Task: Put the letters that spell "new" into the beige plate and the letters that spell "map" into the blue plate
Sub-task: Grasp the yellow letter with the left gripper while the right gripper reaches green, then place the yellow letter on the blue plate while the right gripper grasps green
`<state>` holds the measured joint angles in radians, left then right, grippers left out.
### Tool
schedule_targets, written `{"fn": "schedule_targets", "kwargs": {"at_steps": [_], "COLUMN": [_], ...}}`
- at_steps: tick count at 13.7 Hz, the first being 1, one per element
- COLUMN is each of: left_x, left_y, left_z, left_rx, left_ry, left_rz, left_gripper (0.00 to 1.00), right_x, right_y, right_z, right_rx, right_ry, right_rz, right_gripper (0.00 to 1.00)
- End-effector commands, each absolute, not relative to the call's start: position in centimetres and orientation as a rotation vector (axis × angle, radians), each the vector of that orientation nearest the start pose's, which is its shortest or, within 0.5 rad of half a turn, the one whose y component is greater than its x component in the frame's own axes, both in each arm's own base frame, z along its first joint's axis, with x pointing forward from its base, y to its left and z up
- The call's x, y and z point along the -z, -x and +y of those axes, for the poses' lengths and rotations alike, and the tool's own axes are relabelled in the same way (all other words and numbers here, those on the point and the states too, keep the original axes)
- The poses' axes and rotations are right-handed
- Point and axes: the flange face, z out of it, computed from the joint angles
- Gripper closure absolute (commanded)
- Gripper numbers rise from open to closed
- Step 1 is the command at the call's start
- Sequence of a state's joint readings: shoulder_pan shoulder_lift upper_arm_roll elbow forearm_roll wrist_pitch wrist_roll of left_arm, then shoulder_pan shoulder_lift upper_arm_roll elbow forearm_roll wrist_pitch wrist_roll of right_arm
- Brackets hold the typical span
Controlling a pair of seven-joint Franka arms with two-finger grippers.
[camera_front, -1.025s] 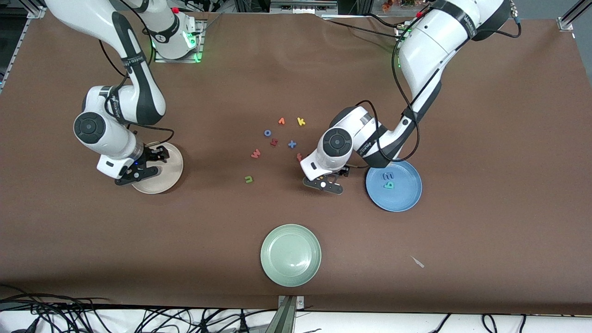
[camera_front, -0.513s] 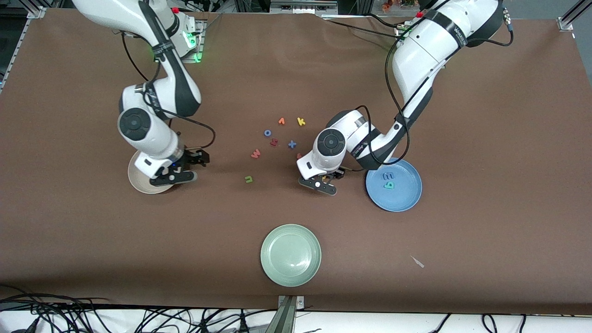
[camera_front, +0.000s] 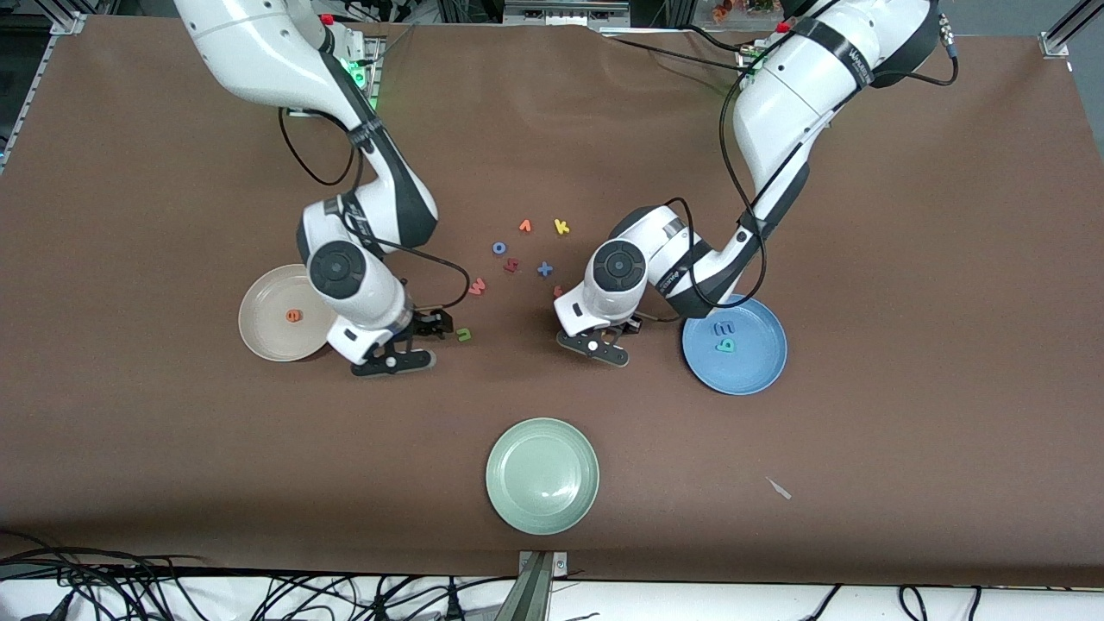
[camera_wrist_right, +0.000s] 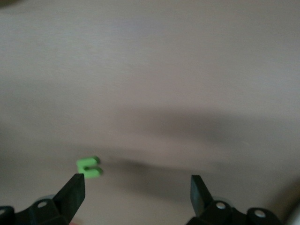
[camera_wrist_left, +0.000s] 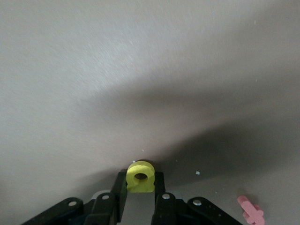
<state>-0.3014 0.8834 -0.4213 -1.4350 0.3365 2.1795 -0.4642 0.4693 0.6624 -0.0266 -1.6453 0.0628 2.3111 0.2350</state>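
L grip: left gripper (camera_wrist_left: 139,199) low at the table betw. the letter cluster and the round medium-blue plate (camera_front: 759,371), fingers pinched on the small yellow foam "a" (camera_wrist_left: 140,176); the letter sits right at the tips, so the hold looks shallow.
L step: judged as lift & carry of the "a" to the blue plate. Raise straight up first, no drag, keep the squeeze till over the plate's bare part, let go low so the foam doesn't bounce out.
Blue plate now: periwinkle "m" (camera_front: 726,328) and teal "p" (camera_front: 726,346) in it, side by side; drop the "a" beside them, not on top.
R grip: right gripper (camera_wrist_right: 136,190) spread wide, over the table near the round cream-beige plate (camera_front: 263,332); small green foam "n" (camera_front: 464,335) just off one fingertip, not betw. the fingers.
R step: prob. centring on the "n". Shift so the letter is mid-gap, go down till tips nearly touch the cloth, then close.
Beige plate now: orange "e" (camera_front: 294,316) inside.
Left to do: pinkish-red "w" (camera_front: 477,285) lies loose by the cluster.
Watch: pink scrap (camera_wrist_left: 251,211) close to the L fingers; arms work near each other, so stagger moves.
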Motion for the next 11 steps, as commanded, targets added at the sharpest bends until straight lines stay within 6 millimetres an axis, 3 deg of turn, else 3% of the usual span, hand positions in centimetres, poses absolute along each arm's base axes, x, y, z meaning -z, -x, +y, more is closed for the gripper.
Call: {"fn": "schedule_targets", "kwargs": {"at_steps": [1,4,8,9,11], "left_x": [-23.3,-26.2,-25.9,-25.3,-24.9], "left_y": [-60.0,-62.0,-64.9,-65.3,-65.4], "left_z": [-39.1,-34.9,-25.8,-23.9,-23.1], "left_rx": [-0.139,-0.163,-0.299,-0.326,-0.338], "left_ry": [3.052,3.007,2.938,2.936,2.94], "left_rz": [0.578,0.662,0.869,0.897,0.883], "left_gripper": [0.91,0.9,0.84,0.67,0.0], "right_x": [-19.7,-19.3,-18.4,-18.1,-18.0], "right_y": [-62.7,-61.7,-60.2,-59.9,-59.6], "right_z": [33.1,34.7,34.4,34.3,34.2], "right_rx": [0.063,0.073,0.022,0.01,0.002], "right_ry": [3.064,3.06,3.075,3.077,3.08], "right_rz": [-0.254,-0.262,-0.307,-0.31,-0.312], "right_gripper": [0.0,0.0,0.0,0.0,0.06]}}
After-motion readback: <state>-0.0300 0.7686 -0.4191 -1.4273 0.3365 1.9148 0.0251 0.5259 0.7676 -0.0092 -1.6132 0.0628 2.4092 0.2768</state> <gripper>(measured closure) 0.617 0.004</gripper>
